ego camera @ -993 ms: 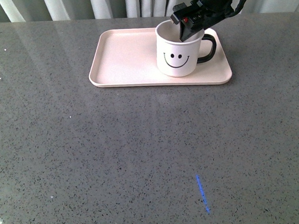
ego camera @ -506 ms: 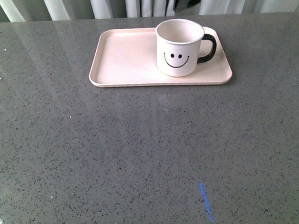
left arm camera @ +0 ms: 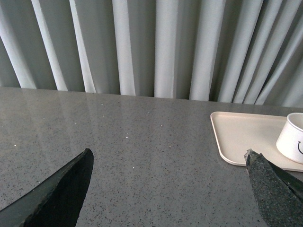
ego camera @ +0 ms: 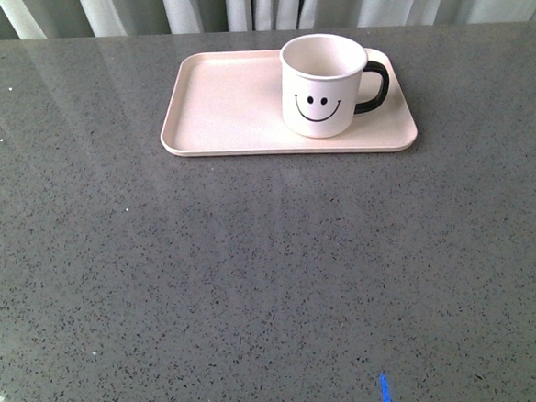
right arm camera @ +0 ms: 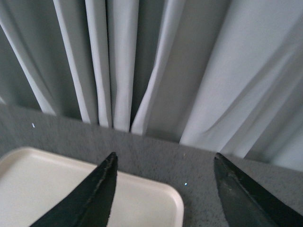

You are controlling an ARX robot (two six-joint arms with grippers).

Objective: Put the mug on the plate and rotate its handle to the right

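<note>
Front view, nearest first: bare grey speckled bench [ego camera: 255, 285], one short blue light streak [ego camera: 385, 391] at its near edge. Only a dark bit of an arm in this view, at the top edge toward the right

Further back the plate [ego camera: 225, 112] lies with its long axis running left-right. The mug [ego camera: 323, 85] stands upright on the plate's right half, smiley face toward me, handle [ego camera: 375, 85] sticking out to the right. I judge both parts of the task met; nothing left but to keep clear

Left wrist view: left pincer [left arm camera: 170, 189] wide open, nothing between its tips. It sits low over the bench, with the plate's end and a sliver of the mug ahead and off to one side, well apart

Right wrist view: right pincer [right arm camera: 163, 189] also spread wide and empty, above the plate's far corner, looking at the curtain [right arm camera: 156, 61]. Mug not in this picture, so I cannot give its bearing from this pincer. By the plate corner under it, I judge the right arm the nearer one

Writing: none readable. The only marking is the printed smiley; no brand or label visible
</note>
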